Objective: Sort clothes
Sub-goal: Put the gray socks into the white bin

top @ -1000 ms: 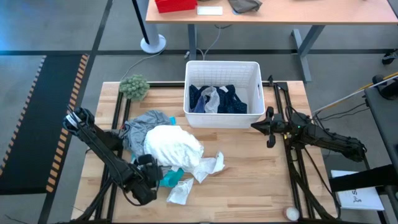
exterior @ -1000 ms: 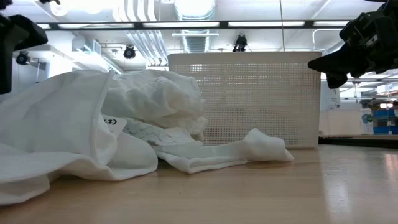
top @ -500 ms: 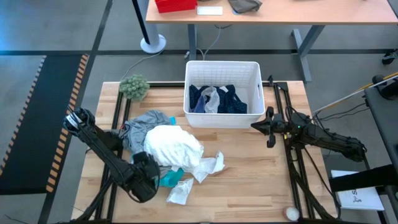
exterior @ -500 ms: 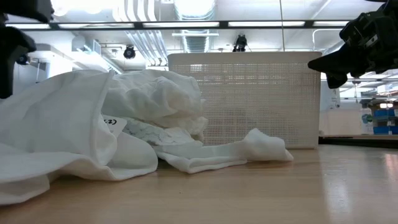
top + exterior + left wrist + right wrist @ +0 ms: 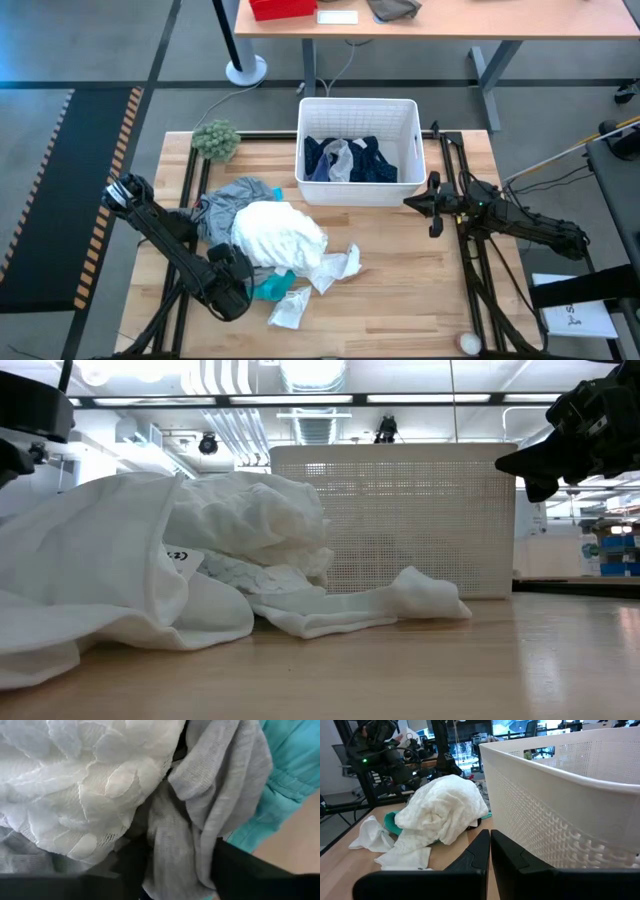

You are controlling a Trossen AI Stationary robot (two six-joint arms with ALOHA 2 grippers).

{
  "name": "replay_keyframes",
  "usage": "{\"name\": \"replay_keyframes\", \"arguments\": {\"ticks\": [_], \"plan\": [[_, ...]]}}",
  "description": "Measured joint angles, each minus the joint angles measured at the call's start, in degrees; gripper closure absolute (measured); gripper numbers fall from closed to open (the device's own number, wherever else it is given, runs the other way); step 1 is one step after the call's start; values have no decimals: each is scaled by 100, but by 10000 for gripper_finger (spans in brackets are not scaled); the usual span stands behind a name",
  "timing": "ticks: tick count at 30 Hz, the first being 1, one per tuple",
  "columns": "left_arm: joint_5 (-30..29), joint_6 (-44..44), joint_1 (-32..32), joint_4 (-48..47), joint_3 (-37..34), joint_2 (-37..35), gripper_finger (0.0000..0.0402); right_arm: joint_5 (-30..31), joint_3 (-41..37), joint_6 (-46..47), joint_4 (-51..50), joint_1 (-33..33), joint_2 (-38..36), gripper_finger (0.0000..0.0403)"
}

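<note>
While left gripper (image 5: 243, 281) is working pile's near edge, fingers are straddling grey garment (image 5: 200, 815) fold, jaws part open, grip not confirmed (turquoise garment (image 5: 272, 287) just beside). Step: picking next item. Next: closing on grey only, lifting clear of white garment (image 5: 280, 234). Socks (image 5: 290, 308) lying near pile. Navy garment (image 5: 375, 165) sitting in bin (image 5: 357, 108). Right gripper (image 5: 432, 205) waiting shut, empty, beside bin.
</note>
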Motion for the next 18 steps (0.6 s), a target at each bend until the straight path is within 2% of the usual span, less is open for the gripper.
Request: {"name": "replay_keyframes", "arguments": {"ticks": [6,7,12,18], "plan": [[339,144,0,-32,145,-5,375,0,0,-1,0,-1,0,403],[438,205,0,-22,215,-15,385,1,-1,0,-1,0,0,403],[472,572,-11,-73,804,-61,385,0,0,0,0,-1,0,403],[-422,1050,-11,-558,1849,-63,393,0,-1,0,0,-1,0,403]]}}
